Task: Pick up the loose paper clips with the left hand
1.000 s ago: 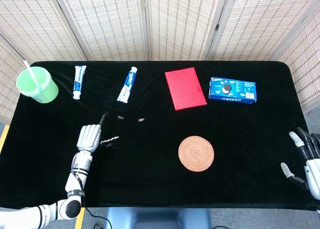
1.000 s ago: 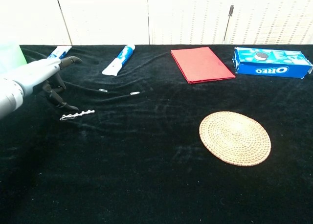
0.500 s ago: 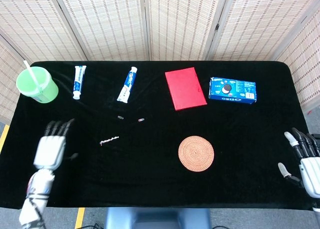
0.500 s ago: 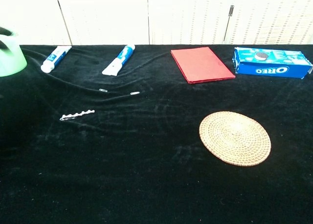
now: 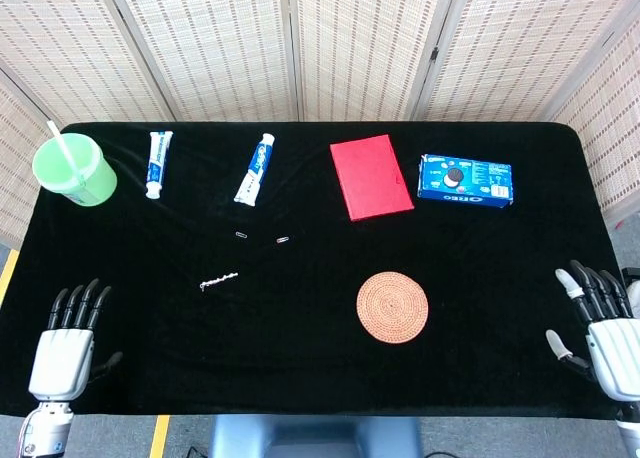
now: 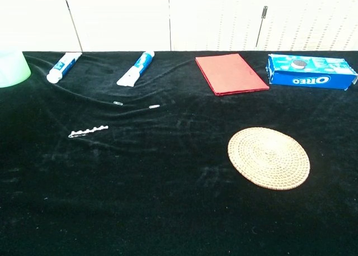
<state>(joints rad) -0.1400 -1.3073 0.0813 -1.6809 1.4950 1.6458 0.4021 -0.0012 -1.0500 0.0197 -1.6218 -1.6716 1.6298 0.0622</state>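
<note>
A linked row of paper clips (image 5: 218, 279) (image 6: 88, 131) lies on the black cloth left of centre. Two single clips lie further back, one (image 5: 241, 235) (image 6: 118, 103) to the left and one (image 5: 283, 240) (image 6: 154, 106) to the right. My left hand (image 5: 66, 340) is at the near left corner of the table, open, fingers spread, holding nothing, well away from the clips. My right hand (image 5: 604, 322) is at the near right edge, also open and empty. Neither hand shows in the chest view.
Along the back stand a green cup with a straw (image 5: 75, 170) (image 6: 11, 68), two toothpaste tubes (image 5: 158, 162) (image 5: 255, 167), a red notebook (image 5: 371, 175) (image 6: 231, 72) and a blue Oreo box (image 5: 466, 179) (image 6: 311, 71). A woven coaster (image 5: 392, 307) (image 6: 268, 157) lies right of centre.
My left hand has drawn back from beside the linked clips to the near left corner, leaving the chest view. The clips lie where they were. My right hand sank slightly nearer.
</note>
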